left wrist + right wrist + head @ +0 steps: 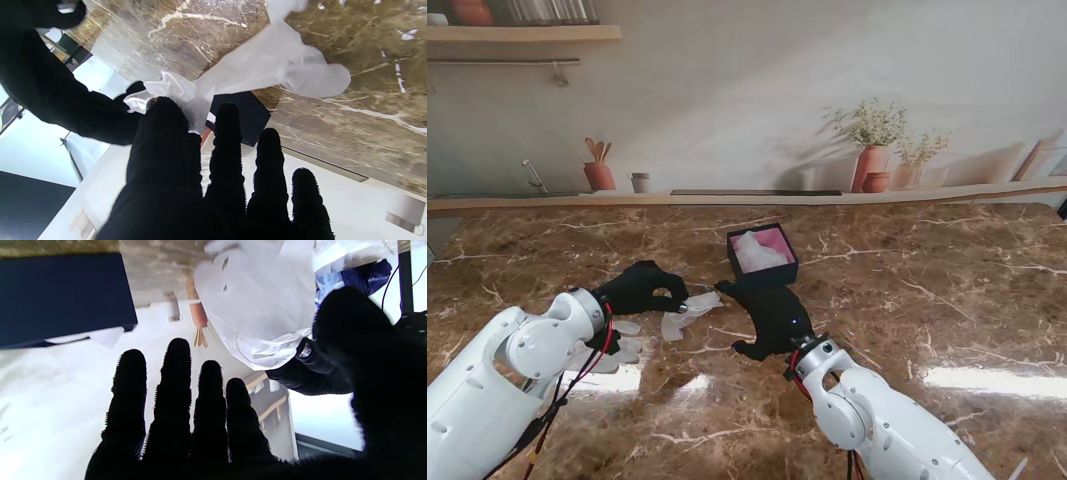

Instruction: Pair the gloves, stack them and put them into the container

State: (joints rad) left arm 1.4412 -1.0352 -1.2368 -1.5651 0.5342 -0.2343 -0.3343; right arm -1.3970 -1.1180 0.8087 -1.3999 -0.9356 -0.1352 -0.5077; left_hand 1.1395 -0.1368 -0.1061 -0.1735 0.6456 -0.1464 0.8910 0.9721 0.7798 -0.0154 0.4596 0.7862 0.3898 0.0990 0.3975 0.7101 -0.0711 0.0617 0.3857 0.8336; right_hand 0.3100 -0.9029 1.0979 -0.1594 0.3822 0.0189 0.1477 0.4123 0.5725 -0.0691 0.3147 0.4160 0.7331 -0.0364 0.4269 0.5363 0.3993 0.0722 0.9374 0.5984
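- Presently, the marble table carries all items; its surface is bare to the right of the right hand.
- Right hand: fingers spread, holding nothing, just nearer to the robot than the container.
- Left hand: thumb and forefinger pinched on a translucent glove, which hangs toward the right hand.
- Container: dark box, pink lining, white gloves inside.
- More gloves lie beside the left wrist.

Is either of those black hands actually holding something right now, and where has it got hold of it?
Yes. The left hand pinches a translucent white glove between thumb and first fingers, at one bunched end; which end is unclear. The right hand is open, holding nothing.
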